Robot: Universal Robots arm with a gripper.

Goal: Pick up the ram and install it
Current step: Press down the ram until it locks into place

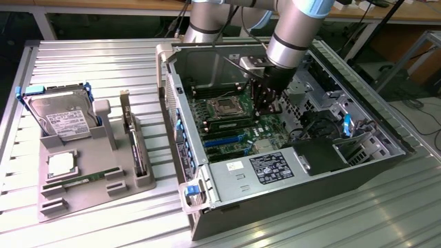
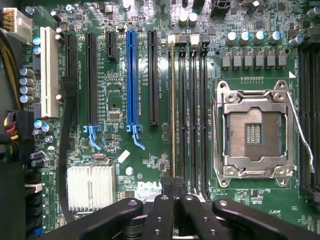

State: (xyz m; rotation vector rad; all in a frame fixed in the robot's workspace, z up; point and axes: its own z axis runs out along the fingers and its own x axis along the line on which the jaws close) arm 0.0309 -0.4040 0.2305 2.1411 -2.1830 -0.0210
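The arm reaches down into the open computer case [image 1: 289, 155], which lies on its side on the metal table [image 1: 90, 57]. The gripper [image 1: 265, 106] sits low over the motherboard [image 1: 234, 129], just beside the empty processor socket [image 1: 225, 106] on the exterior view's right of it.

In the wrist view the gripper [image 2: 175, 192] has its black fingers [image 2: 162, 210] pressed close together at the end of a thin stick that stands edge-on in the first of the row of memory slots. That stick is the ram [image 2: 173, 110]; it runs the full length of its slot [image 2: 182, 110] group, next to the black expansion slot [image 2: 153, 75] and well apart from the blue slot [image 2: 131, 75]. The fingertips touch or nearly touch its near end; whether they pinch it I cannot tell. The neighbouring memory slots look empty. The socket [image 2: 255, 132] has its metal frame closed over bare contacts.

Outside the case, on the exterior view's left, a grey holder tray [image 1: 82, 191] carries a hard drive [image 1: 62, 116] standing tilted, a square silver chip [image 1: 61, 164] lying flat, a green stick [image 1: 74, 182] lying in a groove near the chip, and a dark card [image 1: 138, 150] standing on edge.
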